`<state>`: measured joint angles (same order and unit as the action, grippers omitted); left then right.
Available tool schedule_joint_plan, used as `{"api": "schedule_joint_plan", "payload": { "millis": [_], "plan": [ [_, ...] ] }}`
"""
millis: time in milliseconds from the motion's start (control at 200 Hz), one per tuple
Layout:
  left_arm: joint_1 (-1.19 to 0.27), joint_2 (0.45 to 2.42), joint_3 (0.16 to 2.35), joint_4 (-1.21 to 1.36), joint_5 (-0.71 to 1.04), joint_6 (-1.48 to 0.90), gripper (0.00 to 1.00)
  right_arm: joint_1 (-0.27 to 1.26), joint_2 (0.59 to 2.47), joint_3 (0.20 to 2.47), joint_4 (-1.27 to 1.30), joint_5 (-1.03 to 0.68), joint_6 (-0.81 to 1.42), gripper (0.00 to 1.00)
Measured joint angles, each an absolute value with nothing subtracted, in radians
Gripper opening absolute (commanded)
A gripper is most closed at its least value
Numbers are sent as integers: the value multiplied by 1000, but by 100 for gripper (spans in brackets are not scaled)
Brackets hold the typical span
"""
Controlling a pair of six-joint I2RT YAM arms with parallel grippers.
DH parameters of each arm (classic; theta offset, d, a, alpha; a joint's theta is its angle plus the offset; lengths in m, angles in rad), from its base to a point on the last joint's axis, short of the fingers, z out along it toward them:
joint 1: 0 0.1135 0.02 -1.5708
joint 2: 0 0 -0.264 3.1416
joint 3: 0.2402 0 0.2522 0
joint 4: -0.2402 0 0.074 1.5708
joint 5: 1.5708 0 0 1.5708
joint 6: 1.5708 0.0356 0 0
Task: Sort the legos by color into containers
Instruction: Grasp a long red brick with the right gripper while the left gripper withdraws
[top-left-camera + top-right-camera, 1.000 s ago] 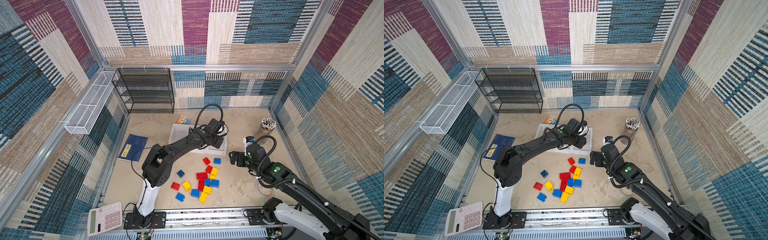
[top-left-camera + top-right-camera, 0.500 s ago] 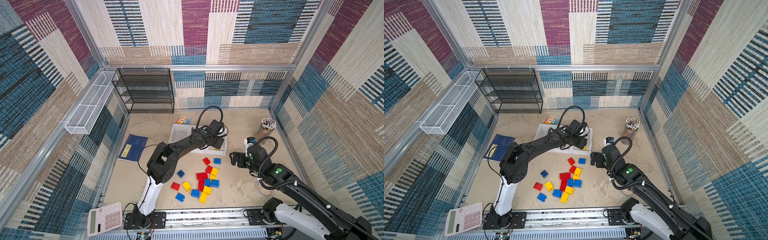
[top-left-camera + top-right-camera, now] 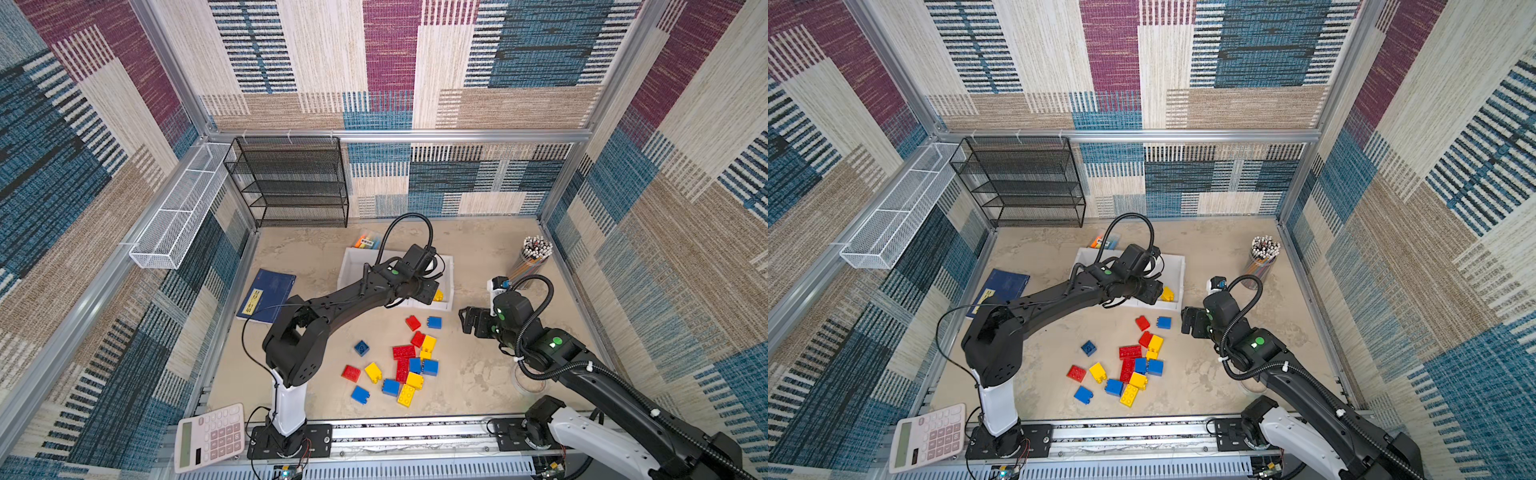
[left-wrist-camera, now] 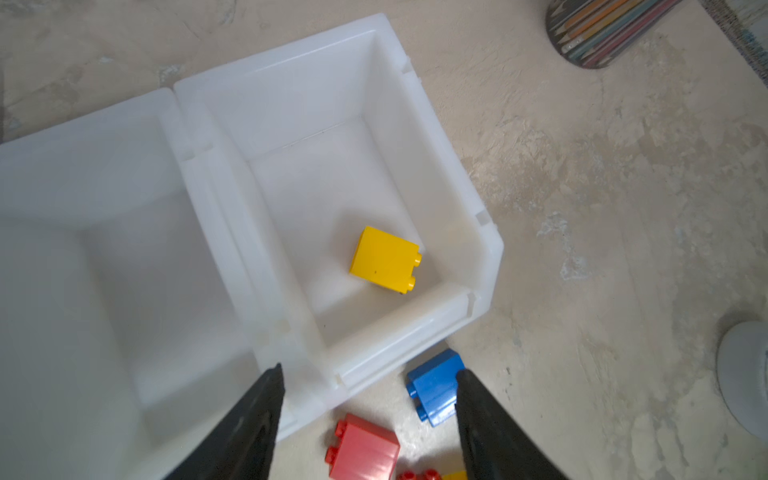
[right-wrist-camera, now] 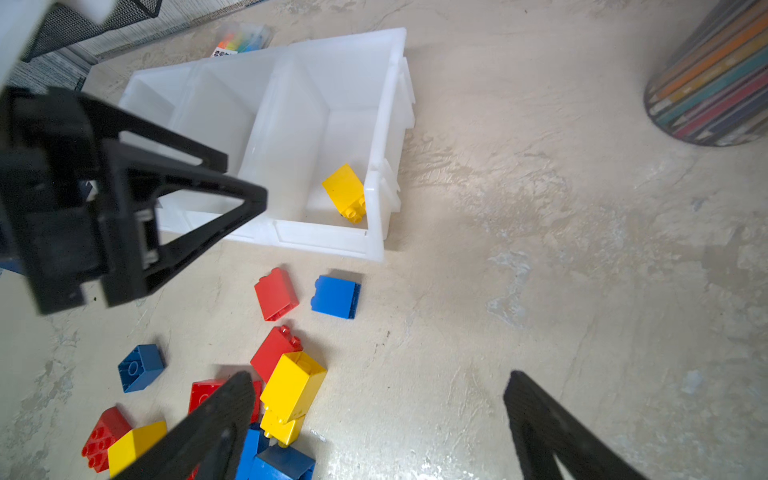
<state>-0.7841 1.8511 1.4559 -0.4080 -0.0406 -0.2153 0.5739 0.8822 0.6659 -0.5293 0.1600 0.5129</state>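
Sort barely begun | 1 yellow brick (image 4: 384,259) in end bin of white bins (image 4: 432,166) | your L gripper (image 4: 369,372) over bins' front lip, half-open, empty | R gripper (image 5: 379,376) near bins' end, wide open, empty | other legos (image 3: 403,370) loose before bins, yours to sort.

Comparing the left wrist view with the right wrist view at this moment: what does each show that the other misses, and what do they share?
Only the left wrist view: a pale rounded object at the frame edge, too cropped to identify. Only the right wrist view: the marker pack, black mesh rack, all three containers, the main lego pile and the open right gripper. Both: the open, empty left gripper, the yellow lego lying on its side in the end container, a red lego and blue lego in front of it, and the pencil cup.
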Motion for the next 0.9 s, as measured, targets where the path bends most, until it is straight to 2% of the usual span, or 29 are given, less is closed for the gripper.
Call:
{"api": "schedule_joint_plan", "payload": {
  "millis": [240, 536, 711, 902],
  "plan": [
    [-735, 1506, 1120, -375, -126, -311, 73, 598, 987, 706, -528, 112, 488, 91],
    [-654, 1095, 748, -413, -212, -453, 74, 837, 1216, 845, -528, 107, 492, 92],
    [-637, 903, 618, -437, -256, -520, 75, 955, 1388, 937, -528, 116, 512, 92],
    [-632, 796, 534, -464, -261, -572, 75, 996, 1543, 1029, -532, 117, 540, 89]
  ]
}}
